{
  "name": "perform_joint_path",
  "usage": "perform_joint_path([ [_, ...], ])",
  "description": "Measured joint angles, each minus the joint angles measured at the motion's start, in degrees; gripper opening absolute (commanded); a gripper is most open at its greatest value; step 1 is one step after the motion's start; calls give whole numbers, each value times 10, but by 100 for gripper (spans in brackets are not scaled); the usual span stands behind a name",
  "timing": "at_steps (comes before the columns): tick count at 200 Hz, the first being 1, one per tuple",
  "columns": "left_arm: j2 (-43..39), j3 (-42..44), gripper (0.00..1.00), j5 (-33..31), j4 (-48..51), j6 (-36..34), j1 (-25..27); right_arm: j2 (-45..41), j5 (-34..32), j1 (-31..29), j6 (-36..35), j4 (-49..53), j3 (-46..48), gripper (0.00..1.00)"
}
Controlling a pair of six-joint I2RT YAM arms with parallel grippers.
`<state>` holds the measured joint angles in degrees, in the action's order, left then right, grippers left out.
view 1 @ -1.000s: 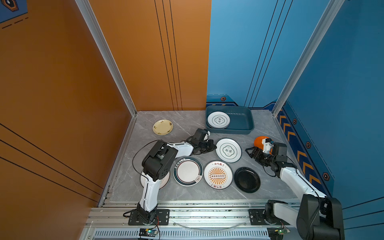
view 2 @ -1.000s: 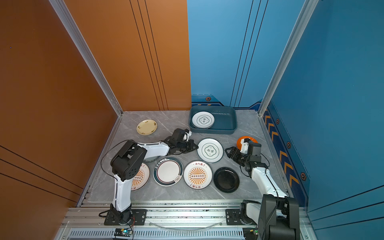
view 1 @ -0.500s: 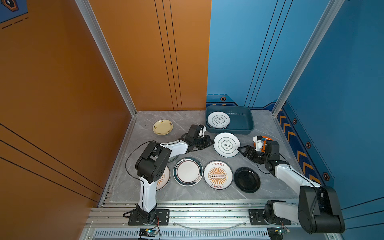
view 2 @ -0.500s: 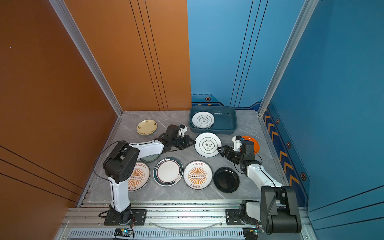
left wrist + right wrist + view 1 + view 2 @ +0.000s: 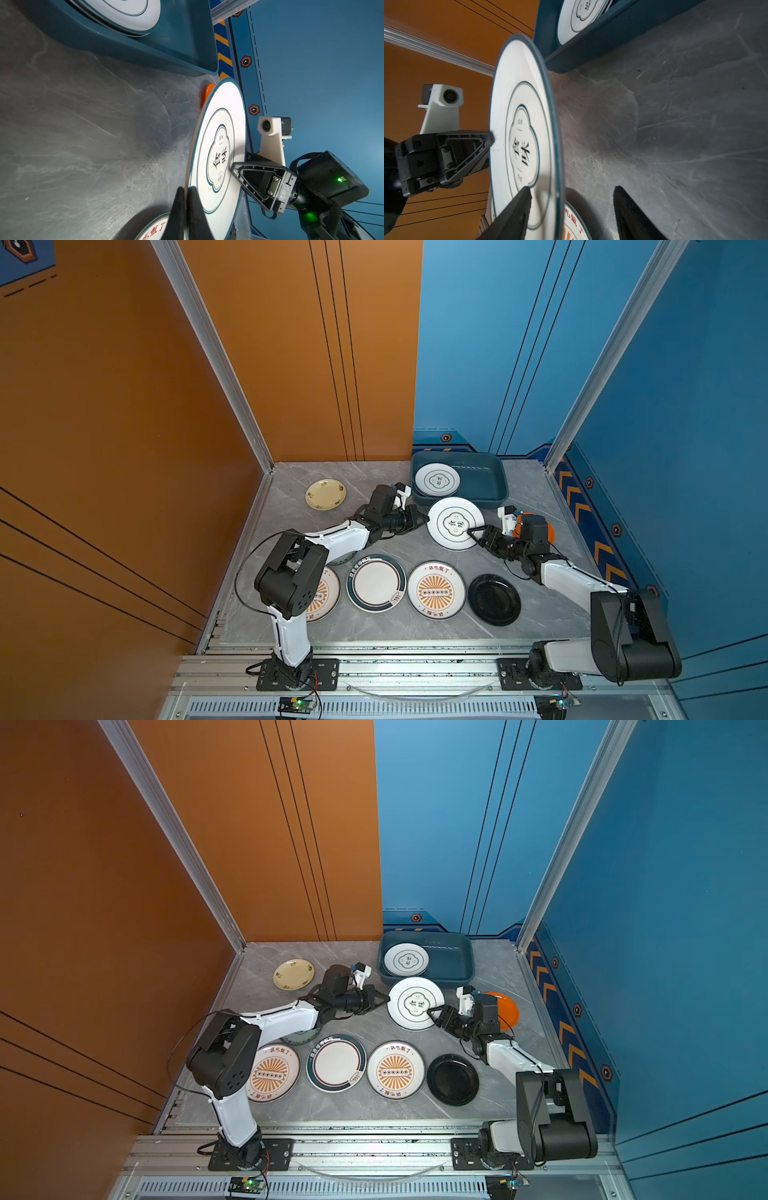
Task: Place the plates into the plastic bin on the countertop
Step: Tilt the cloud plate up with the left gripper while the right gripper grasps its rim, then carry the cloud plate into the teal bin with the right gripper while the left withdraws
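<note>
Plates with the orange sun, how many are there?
2. One sun plate lies in the front row beside the black plate; the other sits at its left end, partly under the left arm.

"食味" at ctr of white teal-rim plate (image 5: 218,158); red "该吃饭了" on sunburst plate (image 5: 436,591)

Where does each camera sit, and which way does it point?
Both top views: high over the arms' bases, looking down on the countertop, plastic bin and both whole arms.
Left wrist: on the left arm, looking along the left gripper, shut on the rim of the white plate.
Right wrist: on the right arm, looking along the right gripper, open around the opposite rim.
Shared: both wrist views show the plate, bin and other gripper.
</note>
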<state>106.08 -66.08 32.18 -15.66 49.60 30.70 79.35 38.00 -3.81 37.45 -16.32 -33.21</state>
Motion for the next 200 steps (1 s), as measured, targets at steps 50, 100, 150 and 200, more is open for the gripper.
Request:
perform_joint_path([
  [50, -4, 15, 1, 5, 0, 0, -7, 38, 11, -20, 53, -66, -9, 22],
  [100, -38, 50, 14, 7, 2, -4, -36, 53, 27, -48, 79, -81, -56, 7],
  [150, -104, 61, 45, 11, 14, -21, -72, 112, 14, -59, 68, -16, -182, 0],
  [200, -176, 76, 72, 7, 56, -61, -113, 222, 8, -58, 70, 20, -348, 0],
])
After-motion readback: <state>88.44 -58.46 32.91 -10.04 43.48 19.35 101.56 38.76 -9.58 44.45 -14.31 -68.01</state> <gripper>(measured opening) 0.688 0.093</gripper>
